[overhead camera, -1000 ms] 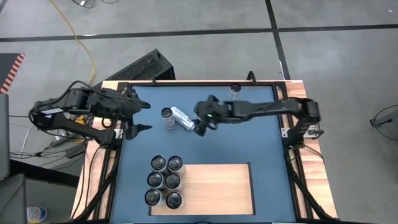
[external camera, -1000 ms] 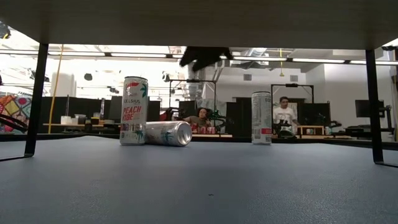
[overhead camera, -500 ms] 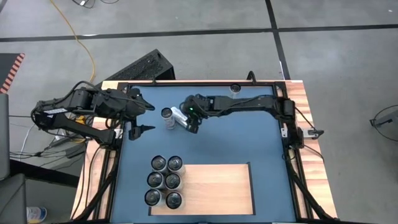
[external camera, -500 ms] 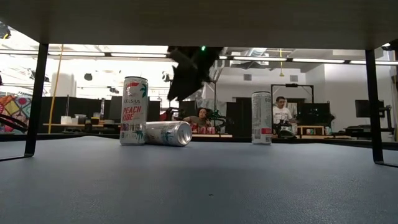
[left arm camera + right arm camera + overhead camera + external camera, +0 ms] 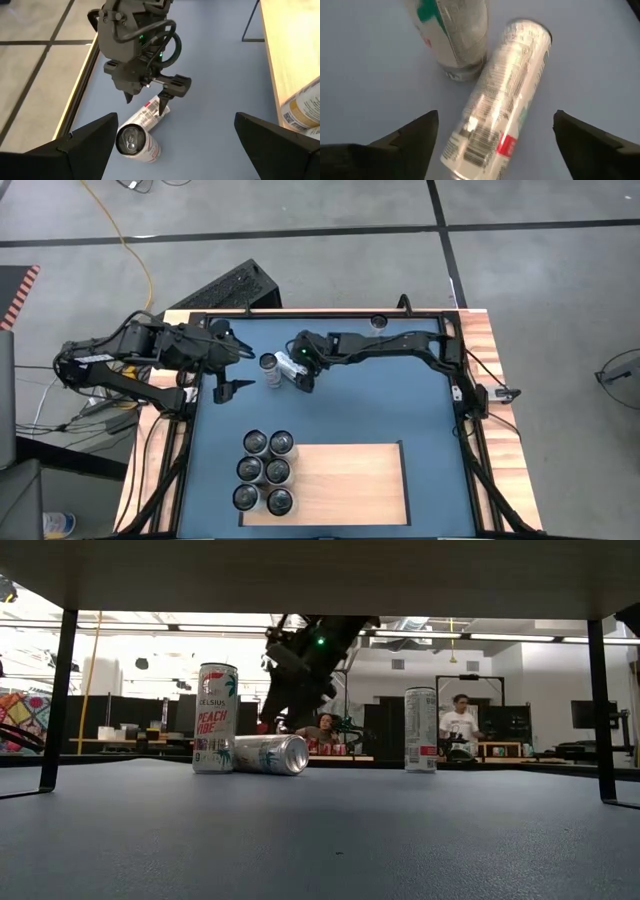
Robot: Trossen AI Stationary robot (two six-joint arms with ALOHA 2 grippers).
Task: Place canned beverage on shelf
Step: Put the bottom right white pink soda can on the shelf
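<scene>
A silver can (image 5: pixel 288 367) lies on its side on the blue surface, next to an upright can (image 5: pixel 268 364). My right gripper (image 5: pixel 298 370) is open just over the lying can (image 5: pixel 500 95). Its fingers point down and stand on either side of the can. In the low view the gripper (image 5: pixel 283 712) hangs a little above the can (image 5: pixel 270 753). My left gripper (image 5: pixel 240 368) is open and empty, left of the upright can (image 5: pixel 134 142). The pale wooden shelf (image 5: pixel 345 480) lies at the near side.
Several cans (image 5: pixel 265 470) stand on the shelf's left end. One more upright can (image 5: pixel 377 323) stands at the far edge. A dark frame (image 5: pixel 455 380) with posts borders the blue surface. People sit in the room beyond (image 5: pixel 458 725).
My right gripper has gone toward the table's left edge and come down, from right of the lying can to just over it. The cans have kept still.
</scene>
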